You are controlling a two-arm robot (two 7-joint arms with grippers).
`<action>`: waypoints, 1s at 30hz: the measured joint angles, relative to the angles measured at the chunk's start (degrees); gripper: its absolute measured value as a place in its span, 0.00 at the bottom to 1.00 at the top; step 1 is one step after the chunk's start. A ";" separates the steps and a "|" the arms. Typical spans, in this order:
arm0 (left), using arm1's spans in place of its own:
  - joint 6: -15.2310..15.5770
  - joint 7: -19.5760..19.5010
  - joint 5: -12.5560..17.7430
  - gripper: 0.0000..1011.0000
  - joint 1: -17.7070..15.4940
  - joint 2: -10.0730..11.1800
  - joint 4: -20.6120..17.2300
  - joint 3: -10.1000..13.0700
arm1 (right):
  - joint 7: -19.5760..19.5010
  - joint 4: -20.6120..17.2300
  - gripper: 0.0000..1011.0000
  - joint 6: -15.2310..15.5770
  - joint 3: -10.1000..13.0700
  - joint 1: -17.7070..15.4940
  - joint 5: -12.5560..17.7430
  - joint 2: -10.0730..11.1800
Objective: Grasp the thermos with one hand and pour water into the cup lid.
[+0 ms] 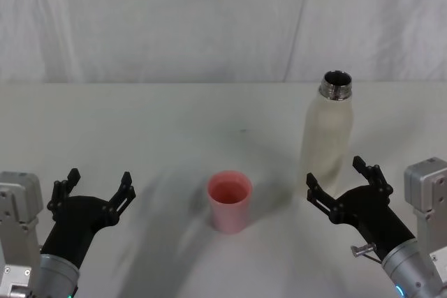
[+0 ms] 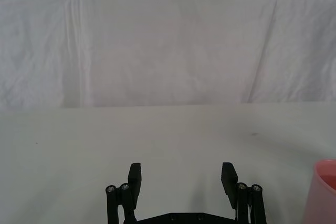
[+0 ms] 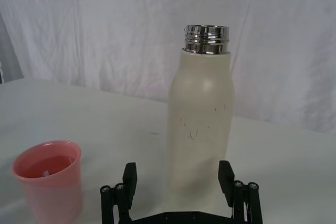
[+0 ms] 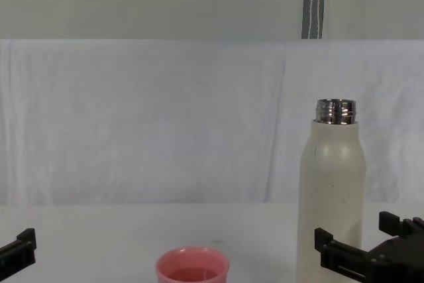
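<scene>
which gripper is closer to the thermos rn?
Right. The right gripper is open just in front of the thermos, fingers lined up with its lower body. The left gripper sits open far across the table, beyond the cup lid.

The chest view's lower edge cuts off the cup lid [image 4: 193, 266] and thermos [image 4: 331, 190] bases.
</scene>
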 joint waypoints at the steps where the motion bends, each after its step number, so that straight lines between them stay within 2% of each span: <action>1: 0.00 0.00 0.00 0.99 0.00 0.00 0.00 0.00 | 0.00 0.00 0.99 0.00 0.00 0.00 0.00 0.00; 30: 0.00 0.00 0.00 0.99 0.00 0.00 0.00 0.00 | 0.01 0.00 0.99 -0.05 0.00 0.02 -0.07 -0.05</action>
